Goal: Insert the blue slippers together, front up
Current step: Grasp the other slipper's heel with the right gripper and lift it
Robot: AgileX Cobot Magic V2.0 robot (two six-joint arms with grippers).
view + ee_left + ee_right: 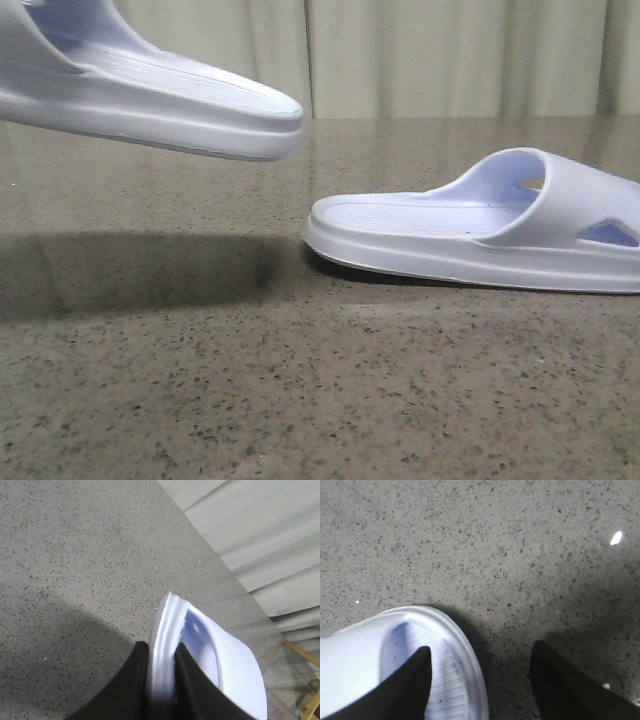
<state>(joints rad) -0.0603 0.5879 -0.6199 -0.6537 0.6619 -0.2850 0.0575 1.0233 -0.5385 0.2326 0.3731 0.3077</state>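
Two blue slippers are in play: the lifted slipper (150, 95) hangs clear of the stone table (300, 400) at ten o'clock in the front view, your left gripper (161, 680) clenched on its rim, while the resting slipper (480, 235) lies flat at three o'clock. Your right gripper (480, 680) is spread wide, one finger (415, 685) over the ribbed footbed, gripping nothing. Pinch that sole edge before lifting, then, I judge, bring both together slowly with toes aligned.
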